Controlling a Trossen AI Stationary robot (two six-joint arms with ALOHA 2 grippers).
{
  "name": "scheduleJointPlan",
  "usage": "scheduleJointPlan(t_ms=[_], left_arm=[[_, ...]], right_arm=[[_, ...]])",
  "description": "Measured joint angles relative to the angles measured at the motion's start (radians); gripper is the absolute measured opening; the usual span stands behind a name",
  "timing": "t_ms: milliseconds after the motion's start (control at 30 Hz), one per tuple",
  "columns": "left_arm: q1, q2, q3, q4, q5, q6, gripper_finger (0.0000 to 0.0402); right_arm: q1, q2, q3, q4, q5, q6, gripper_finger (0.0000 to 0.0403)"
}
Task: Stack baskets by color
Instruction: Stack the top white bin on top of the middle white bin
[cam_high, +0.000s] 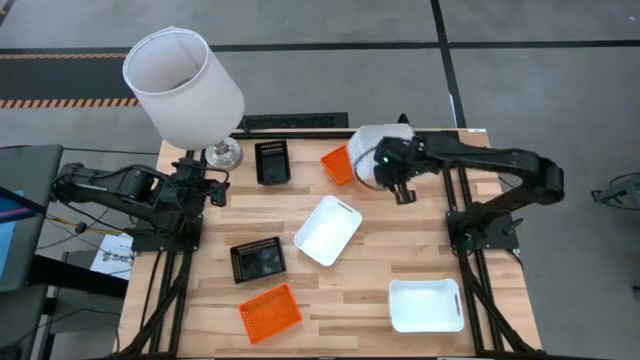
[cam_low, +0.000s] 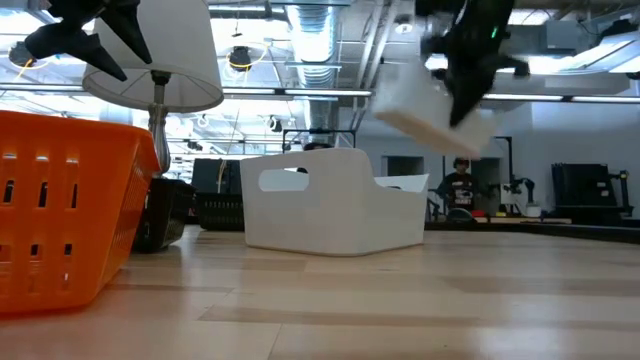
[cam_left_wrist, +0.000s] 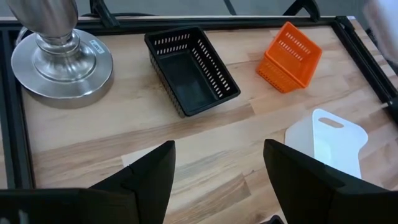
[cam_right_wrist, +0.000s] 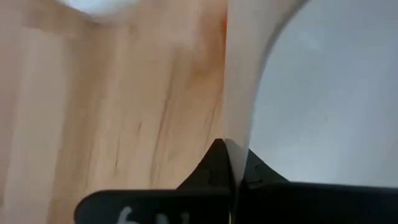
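Orange basket (cam_low: 60, 205) foremost; right gripper (cam_high: 392, 172) jaws clamp lifted white basket (cam_low: 432, 110); left gripper (cam_left_wrist: 217, 174) jaws wide

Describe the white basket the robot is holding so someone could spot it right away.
Start at the lamp at the table's back left corner, then look right along the back edge past a black basket and an angled orange basket. There the right gripper grips the white basket by its wall, the only white one off the table.

Bright even overhead light, soft shadows, ceiling glare, right wrist close-up blurred
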Motion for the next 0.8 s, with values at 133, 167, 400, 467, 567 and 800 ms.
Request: scheduleJointPlan(t_ms=[133,167,400,467,567,800], left_arm=[[0.000,0.000,0.000,0.000,0.000,0.000,0.0233],[0.000,0.000,0.000,0.000,0.000,0.000,0.0233],[0.000,0.001,0.000,0.000,0.004,0.000,0.0233],[0.000,0.000,0.000,0.000,0.012,0.008,0.0233],[0.000,0.000,0.000,0.000,0.027,0.026,0.0233],[0.000,0.000,0.000,0.000,0.036,0.057,0.0233]], right_arm=[[0.159,-0.006,0.068,0.017,0.036,-0.092,0.0001],[0.195,0.000,0.078,0.020,0.043,-0.105,0.0001],[0.388,0.145,0.130,0.049,0.098,-0.109,0.0001],[0.424,0.205,0.152,0.053,0.118,-0.112,0.0001],[0.459,0.290,0.193,0.051,0.121,-0.111,0.0001],[0.485,0.423,0.271,0.051,0.121,-0.132,0.0000]])
